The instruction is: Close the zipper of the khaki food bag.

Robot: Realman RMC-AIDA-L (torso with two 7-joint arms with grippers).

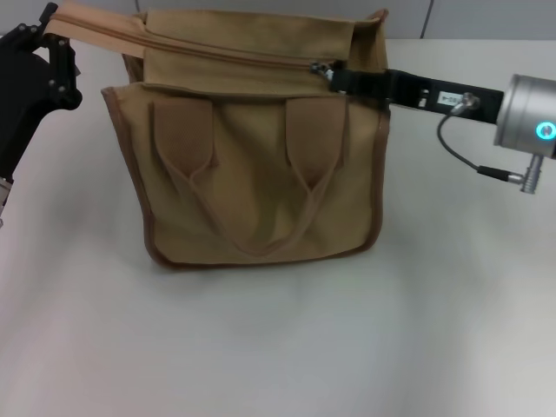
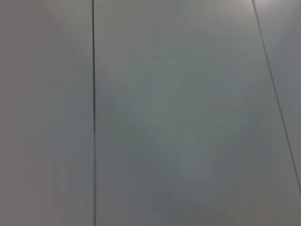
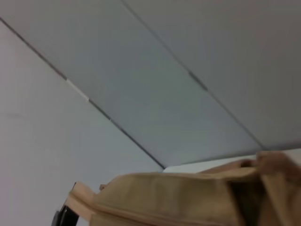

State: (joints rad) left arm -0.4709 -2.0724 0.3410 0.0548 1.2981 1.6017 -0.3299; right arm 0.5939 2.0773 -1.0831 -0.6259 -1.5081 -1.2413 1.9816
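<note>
Khaki canvas fills the middle of the white surface (image 1: 278,347): the khaki food bag (image 1: 261,174) stands upright, handles hanging down its front. Up top runs the zipper (image 1: 234,54), its shiny pull tab (image 1: 321,68) sitting toward the robot's right end. The right gripper (image 1: 334,76) is right at that tab, fingers apparently pinched onto it, though the contact itself is too small to confirm. Over on the other side, the left gripper (image 1: 52,52) sits at the bag's top corner strap, fingers closed on the fabric.

My read: the pull wants to travel straight along the zipper line, with the left hold keeping the panel taut.

Head view shows both arms; the right wrist view catches only the bag's top edge and wall panels, the left wrist view just wall.
</note>
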